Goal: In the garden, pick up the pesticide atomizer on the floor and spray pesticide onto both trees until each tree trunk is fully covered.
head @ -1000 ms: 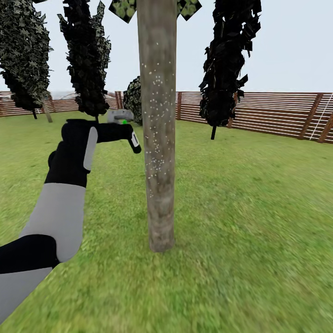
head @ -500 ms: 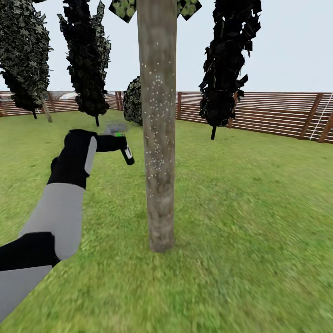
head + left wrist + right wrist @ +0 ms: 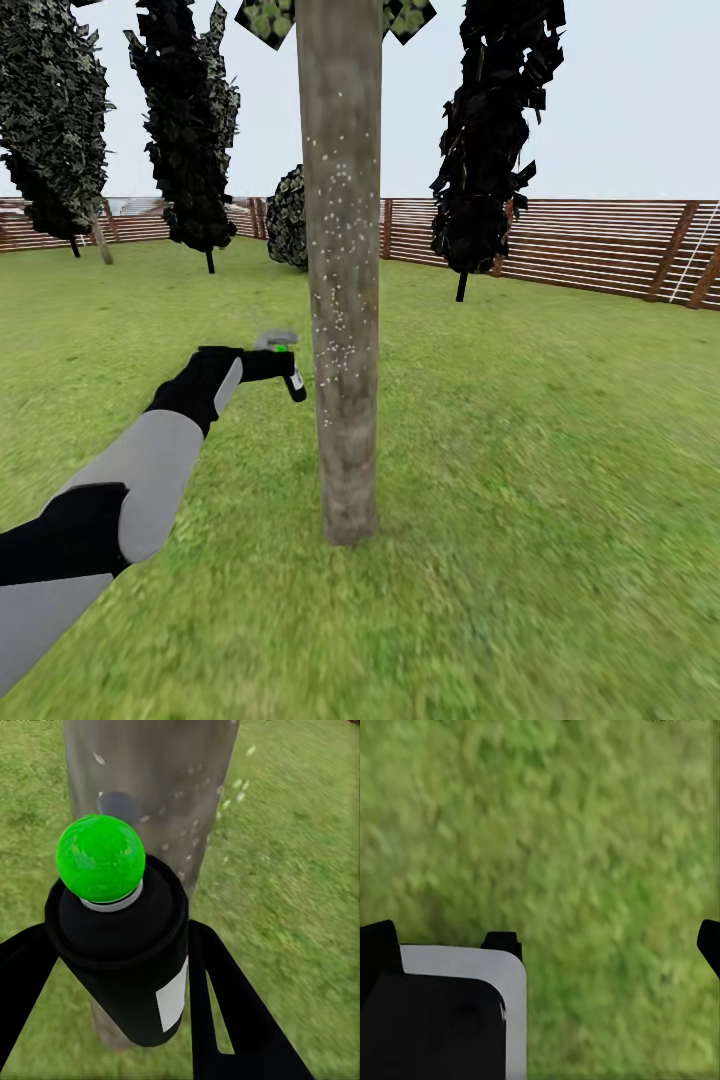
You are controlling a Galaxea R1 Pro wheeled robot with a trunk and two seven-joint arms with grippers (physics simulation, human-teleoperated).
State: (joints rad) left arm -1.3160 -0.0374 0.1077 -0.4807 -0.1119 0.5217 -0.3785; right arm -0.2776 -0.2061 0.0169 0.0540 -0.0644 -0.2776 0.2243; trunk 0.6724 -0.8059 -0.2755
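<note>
Left claw (image 3: pixel 120 997) pinches the pesticide atomizer (image 3: pixel 124 960), hiding part of the speckled tree trunk (image 3: pixel 342 300); right claw's state unclear.

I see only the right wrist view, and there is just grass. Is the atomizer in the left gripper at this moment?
Observer: Yes, the left gripper is shut on the pesticide atomizer, a black bottle with a green top.
Operator: Does it point to a tree?
Observer: It points at the tree trunk, close beside it.
Operator: Is any spray on the bark?
Observer: White specks dot the trunk's upper and middle part; its base looks bare.
</note>
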